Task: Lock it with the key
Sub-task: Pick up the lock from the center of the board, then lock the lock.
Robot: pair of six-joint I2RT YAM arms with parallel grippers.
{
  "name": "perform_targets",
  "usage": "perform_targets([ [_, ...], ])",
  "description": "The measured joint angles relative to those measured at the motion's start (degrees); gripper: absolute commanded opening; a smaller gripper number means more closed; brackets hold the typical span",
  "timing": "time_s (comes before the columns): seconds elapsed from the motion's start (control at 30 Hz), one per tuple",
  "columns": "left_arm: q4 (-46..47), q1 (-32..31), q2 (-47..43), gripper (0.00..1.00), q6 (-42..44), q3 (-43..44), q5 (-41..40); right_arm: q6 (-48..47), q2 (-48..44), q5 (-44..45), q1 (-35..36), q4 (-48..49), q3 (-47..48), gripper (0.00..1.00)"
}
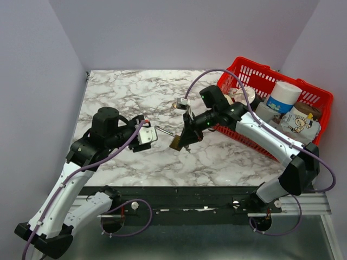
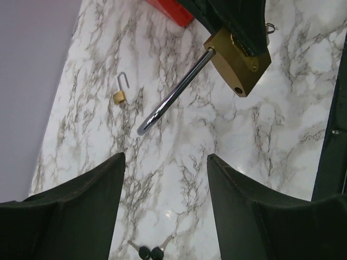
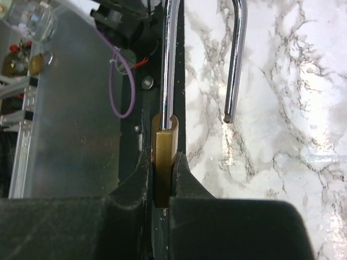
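My right gripper (image 3: 162,162) is shut on the brass body of a large padlock (image 1: 176,143), holding it above the marble table. The padlock's long steel shackle (image 2: 173,95) stands open and sticks out toward my left gripper (image 1: 147,135); its free end (image 3: 230,116) hangs clear of the body. The left gripper (image 2: 165,157) is open with nothing between its fingers, just short of the shackle's bend. Two black-headed keys (image 2: 149,252) lie on the table below it. In the top view they are hidden.
A small brass padlock (image 2: 120,96) with its shackle open lies on the marble further back. A red basket (image 1: 255,65) at the back right holds a white canister (image 1: 284,96) and a printed bag (image 1: 298,123). The table's near edge carries a black rail (image 1: 206,197).
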Motion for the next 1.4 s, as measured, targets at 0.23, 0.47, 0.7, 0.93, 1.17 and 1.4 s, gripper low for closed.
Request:
perform_targets([
  [0.23, 0.26, 0.0, 4.94, 0.54, 2.78, 1.05, 8.09, -7.26, -0.35, -1.27, 1.49, -7.34, 3.13, 0.01],
  [0.47, -2.01, 0.0, 9.33, 0.41, 4.85, 2.45, 13.11, -11.56, -0.33, -0.92, 2.47, -11.85, 5.66, 0.01],
  [0.7, -4.85, -0.07, 9.88, 0.14, 5.49, 2.51, 16.39, -13.68, -0.17, 1.07, 2.95, -14.53, 6.75, 0.01],
  [0.93, -6.34, -0.33, 10.49, 0.0, 2.67, 2.56, 17.81, -16.44, 0.5, 2.16, 3.15, -17.57, 8.41, 0.07],
  [1.17, -3.15, -0.31, 11.47, 0.0, -13.35, 2.49, 19.91, -15.45, -0.09, 3.02, 2.86, -15.63, 8.35, 0.84],
  [1.4, 3.23, 4.61, 12.07, 0.0, -22.91, 2.62, 23.67, -14.29, -4.66, 3.1, 0.61, -10.12, 4.15, 0.98],
])
